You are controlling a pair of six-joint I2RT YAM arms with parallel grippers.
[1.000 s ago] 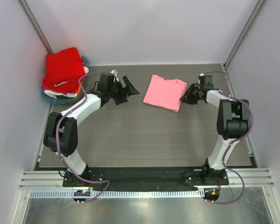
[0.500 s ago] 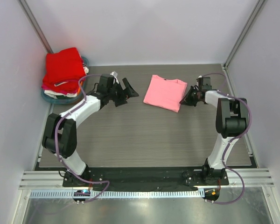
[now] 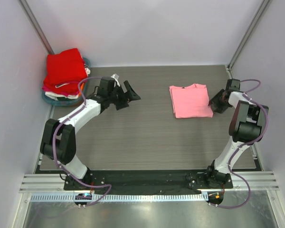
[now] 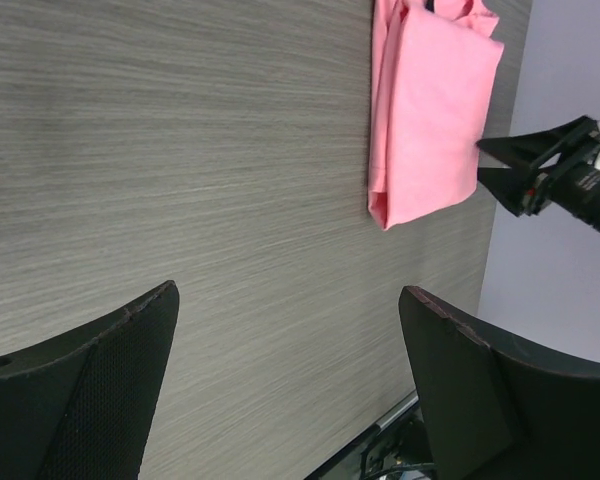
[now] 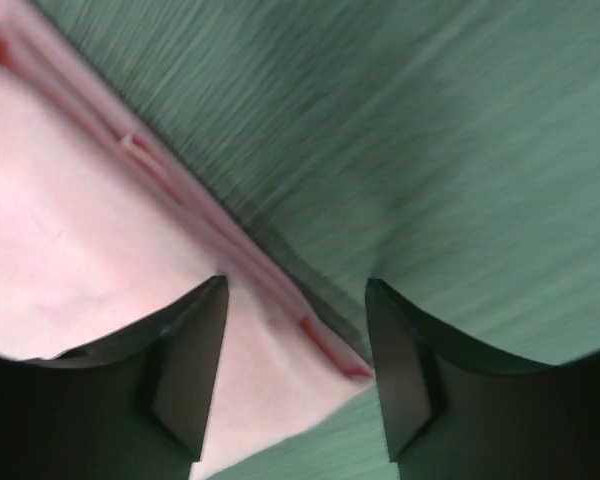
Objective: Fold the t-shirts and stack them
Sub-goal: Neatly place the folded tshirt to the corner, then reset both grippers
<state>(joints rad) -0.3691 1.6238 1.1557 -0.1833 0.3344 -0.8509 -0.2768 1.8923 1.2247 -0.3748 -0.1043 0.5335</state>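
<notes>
Folded pink t-shirt point(image 3: 190, 100) laid on the right half of the table point(image 3: 147, 137), with the right gripper point(image 3: 213, 101) at its edge

The right gripper's jaws are seen parted, astride the shirt's right-hand edge, with nothing clamped between them. The shirt lies directly to that gripper's left, its collar turned toward the far wall. The left gripper point(image 3: 128, 96) is held wide open and empty above bare table, well apart from the shirt. The stack of t-shirts point(image 3: 63, 69) on the teal tray point(image 3: 87, 61) sits in the far left corner, so the shirt would have to be carried leftward across the table; the right arm is judged nearer the shirt, the left nearer the stack
</notes>
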